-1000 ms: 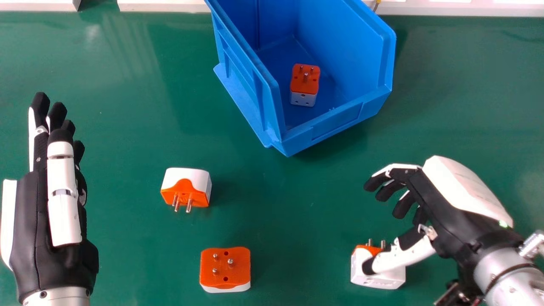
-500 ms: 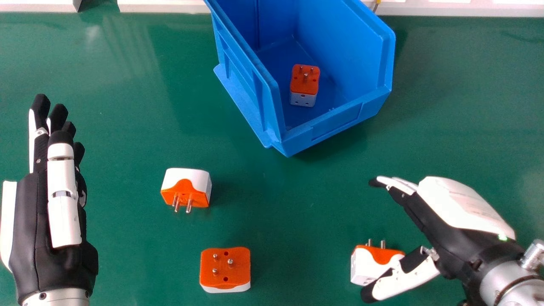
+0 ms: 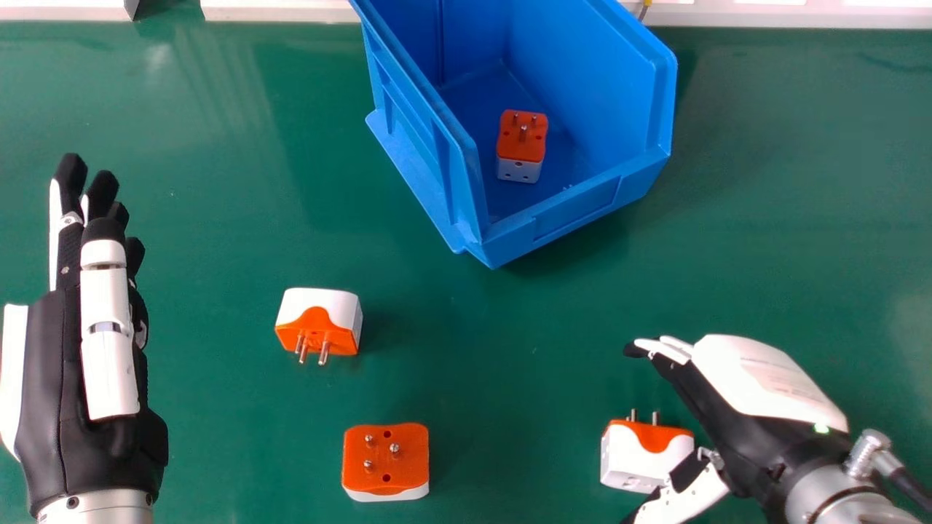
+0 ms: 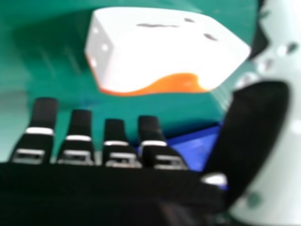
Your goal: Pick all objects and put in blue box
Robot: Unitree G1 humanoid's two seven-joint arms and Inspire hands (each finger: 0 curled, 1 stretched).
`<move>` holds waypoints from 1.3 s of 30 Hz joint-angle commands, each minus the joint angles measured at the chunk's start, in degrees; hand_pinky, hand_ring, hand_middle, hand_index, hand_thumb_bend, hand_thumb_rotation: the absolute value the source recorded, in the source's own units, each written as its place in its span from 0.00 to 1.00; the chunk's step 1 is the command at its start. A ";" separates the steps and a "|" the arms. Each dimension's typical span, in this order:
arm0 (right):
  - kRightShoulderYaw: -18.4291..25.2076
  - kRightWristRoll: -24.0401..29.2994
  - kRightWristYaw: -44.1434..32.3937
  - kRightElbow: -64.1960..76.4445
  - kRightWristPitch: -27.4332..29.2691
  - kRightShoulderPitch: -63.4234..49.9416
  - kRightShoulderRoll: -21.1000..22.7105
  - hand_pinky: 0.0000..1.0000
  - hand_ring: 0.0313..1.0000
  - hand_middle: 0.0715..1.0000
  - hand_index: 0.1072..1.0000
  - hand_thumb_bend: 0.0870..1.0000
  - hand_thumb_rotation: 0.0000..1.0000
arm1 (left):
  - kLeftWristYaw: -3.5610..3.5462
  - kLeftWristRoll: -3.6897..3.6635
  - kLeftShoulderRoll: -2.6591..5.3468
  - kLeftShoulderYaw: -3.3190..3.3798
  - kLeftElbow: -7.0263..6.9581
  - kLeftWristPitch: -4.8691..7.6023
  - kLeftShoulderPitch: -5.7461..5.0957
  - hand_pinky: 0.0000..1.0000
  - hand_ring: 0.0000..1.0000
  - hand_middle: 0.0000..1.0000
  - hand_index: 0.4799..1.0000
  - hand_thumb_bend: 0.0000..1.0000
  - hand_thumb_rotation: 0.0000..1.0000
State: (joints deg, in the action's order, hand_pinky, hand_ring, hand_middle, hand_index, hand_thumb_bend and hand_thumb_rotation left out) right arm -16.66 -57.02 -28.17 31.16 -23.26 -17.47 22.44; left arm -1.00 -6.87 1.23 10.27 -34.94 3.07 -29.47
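In the head view my right hand (image 3: 735, 407) is open at the lower right, its thumb beside the near side of a white and orange adapter (image 3: 641, 455) that lies on its side with pins facing the far side. The right hand view has that adapter (image 4: 160, 52) beyond the fingertips of my open right hand (image 4: 117, 188). Two more adapters are on the table, one (image 3: 318, 324) left of centre with pins facing the near side, one (image 3: 386, 458) orange face up. A fourth adapter (image 3: 521, 145) lies inside the blue box (image 3: 575, 218). My left hand (image 3: 84, 364) is idle at the left, fingers straight.
The green table (image 3: 218, 182) extends around the box and adapters. A white ledge (image 3: 277, 10) runs along the far edge, with a short yellow-tipped cable near the box.
My right hand has moved down toward the near edge, and its fingers have straightened. Its thumb has shifted from over the adapter to its near side. The adapters have stayed put.
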 commanded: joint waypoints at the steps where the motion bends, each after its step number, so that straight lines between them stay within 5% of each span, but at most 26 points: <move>1: -0.13 -1.29 1.25 0.11 0.16 0.78 -0.79 0.72 0.83 0.87 0.81 0.95 0.14 | -0.18 -0.19 -0.59 0.34 -2.01 0.68 -0.07 1.00 1.00 0.99 0.98 0.18 1.00; 10: -0.93 -2.56 1.94 -2.13 -0.12 1.67 -2.25 0.65 0.78 0.85 0.78 0.93 0.10 | -0.33 -0.51 -0.45 0.56 -1.79 0.81 0.05 1.00 1.00 1.00 0.99 0.18 1.00; 18: -1.20 -2.39 4.50 -3.95 1.26 2.34 -2.39 0.52 0.67 0.78 0.71 0.91 0.04 | 0.43 0.00 -0.41 0.35 -3.52 -1.31 0.01 1.00 1.00 1.00 1.00 0.19 1.00; 26: -1.28 -2.20 5.80 -5.45 1.35 2.96 -3.09 0.50 0.64 0.74 0.68 0.91 0.01 | 0.47 -0.88 -0.45 0.84 -3.89 -2.24 0.71 1.00 1.00 1.00 1.00 0.23 1.00; 35: -0.72 -1.09 12.15 -8.73 2.86 3.09 -4.63 0.42 0.55 0.65 0.64 0.90 0.00 | 0.35 -1.06 -0.54 1.37 -3.96 -2.66 1.70 1.00 1.00 1.00 1.00 0.24 1.00; 37: -0.24 0.28 14.06 -9.69 4.17 3.07 -4.50 0.37 0.49 0.60 0.61 0.75 0.00 | 0.33 -0.83 -0.53 1.42 -3.96 -2.44 1.84 1.00 1.00 1.00 1.00 0.24 1.00; 39: -0.08 0.91 15.13 -10.50 4.77 3.28 -4.20 0.37 0.49 0.60 0.61 0.75 0.00 | 0.33 -0.75 -0.55 1.54 -4.01 -2.52 1.95 1.00 1.00 1.00 1.00 0.24 1.00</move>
State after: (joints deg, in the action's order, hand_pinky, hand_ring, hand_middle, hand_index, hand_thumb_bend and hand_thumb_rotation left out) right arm -17.55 -56.48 -14.52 20.70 -19.22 -14.50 18.08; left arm -0.71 -7.45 1.23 11.45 -37.25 -0.29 -27.80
